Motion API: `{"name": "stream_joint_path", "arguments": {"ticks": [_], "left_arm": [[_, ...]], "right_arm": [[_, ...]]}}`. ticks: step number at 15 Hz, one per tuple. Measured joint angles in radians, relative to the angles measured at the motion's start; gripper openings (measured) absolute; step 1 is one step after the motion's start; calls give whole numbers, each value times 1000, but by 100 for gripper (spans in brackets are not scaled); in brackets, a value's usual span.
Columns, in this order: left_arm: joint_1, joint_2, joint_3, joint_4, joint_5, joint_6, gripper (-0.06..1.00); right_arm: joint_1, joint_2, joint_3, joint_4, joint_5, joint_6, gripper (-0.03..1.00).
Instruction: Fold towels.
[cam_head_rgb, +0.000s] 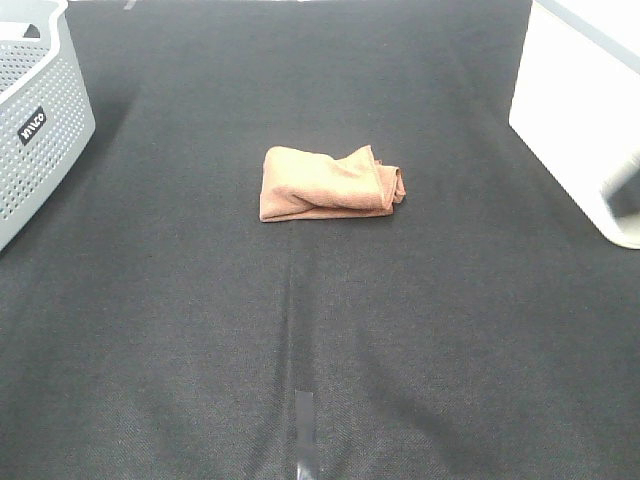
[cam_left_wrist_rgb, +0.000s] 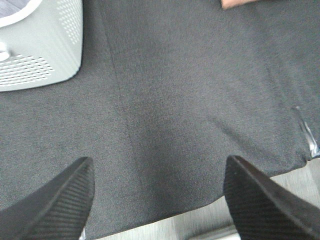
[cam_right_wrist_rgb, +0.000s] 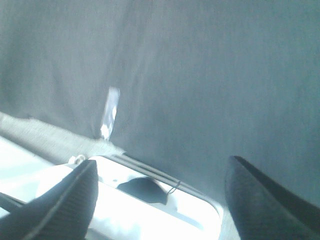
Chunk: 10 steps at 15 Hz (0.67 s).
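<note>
A reddish-brown towel (cam_head_rgb: 328, 184) lies loosely folded and bunched in the middle of the black table cloth (cam_head_rgb: 320, 330). In the left wrist view only a corner of the towel (cam_left_wrist_rgb: 239, 3) shows at the frame's edge. My left gripper (cam_left_wrist_rgb: 159, 200) hangs open above bare cloth near the table's front edge, with nothing between its fingers. My right gripper (cam_right_wrist_rgb: 160, 197) is open too, over the cloth's edge, and holds nothing. Only part of my right gripper appears in the exterior high view.
A grey perforated basket (cam_head_rgb: 35, 110) stands at the far left; it also shows as the basket (cam_left_wrist_rgb: 40, 45) in the left wrist view. A white bin (cam_head_rgb: 585, 120) stands at the far right. A strip of tape (cam_head_rgb: 304, 420) marks the cloth near the front edge.
</note>
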Motion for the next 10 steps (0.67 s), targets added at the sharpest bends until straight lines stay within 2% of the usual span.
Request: {"name": "stream_joint_path", "arguments": {"ticks": [3, 6, 8, 10], "left_arm": [[0, -288, 110, -5, 1, 0, 69], [0, -503, 194, -25, 1, 50, 69], [0, -535, 241, -29, -5, 80, 69], [0, -536, 322, -37, -39, 85, 69]], "right_arm": [[0, -292, 170, -86, -18, 60, 68], [0, -594, 275, -235, -18, 118, 68], [0, -756, 299, -283, -25, 120, 68], [0, -888, 328, -275, -55, 118, 68]]}}
